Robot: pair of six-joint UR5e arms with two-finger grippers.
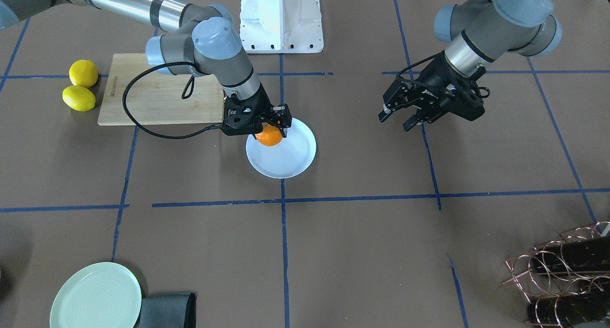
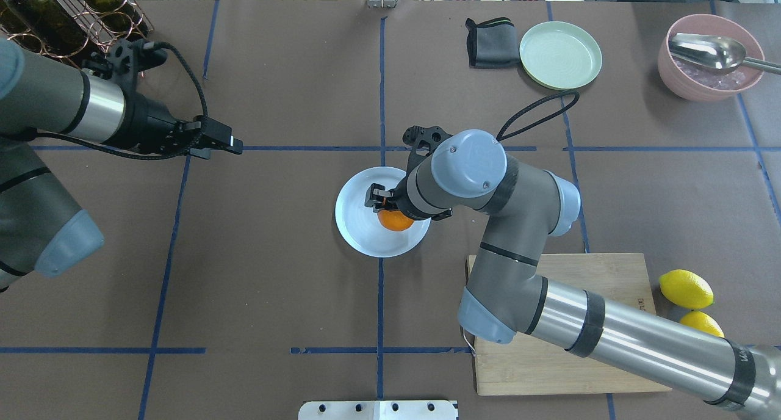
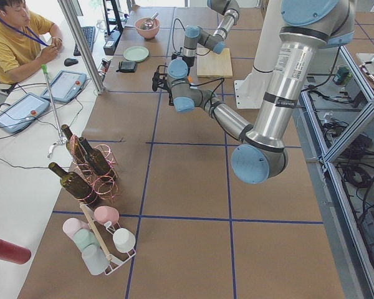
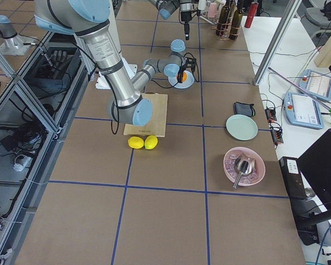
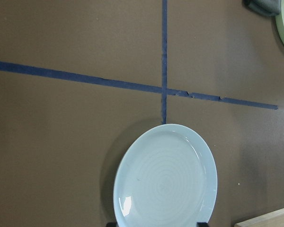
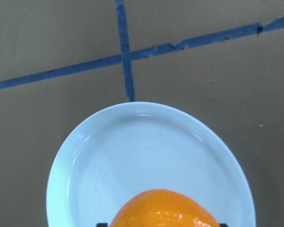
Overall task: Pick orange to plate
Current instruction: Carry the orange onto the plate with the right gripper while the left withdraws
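Note:
My right gripper [image 1: 275, 128] is shut on the orange [image 1: 269, 136], a small bright fruit held between its fingers. The fruit sits over the robot-side part of the pale bluish-white plate [image 1: 290, 161], which lies at the table's middle. I cannot tell whether the fruit touches the plate. In the right wrist view the orange [image 6: 164, 209] fills the bottom edge, with the plate [image 6: 109, 156] beneath it. From overhead, the orange [image 2: 395, 221] peeks out under the wrist. My left gripper [image 1: 394, 122] hangs open and empty, well apart from the plate.
A wooden cutting board [image 1: 157, 89] lies beside the right arm, with two lemons [image 1: 82, 85] past it. A pale green plate [image 1: 95, 297] and a grey cloth [image 1: 167, 309] sit at the operators' edge. A wire bottle rack [image 1: 567, 271] and a pink bowl [image 2: 711, 57] occupy corners.

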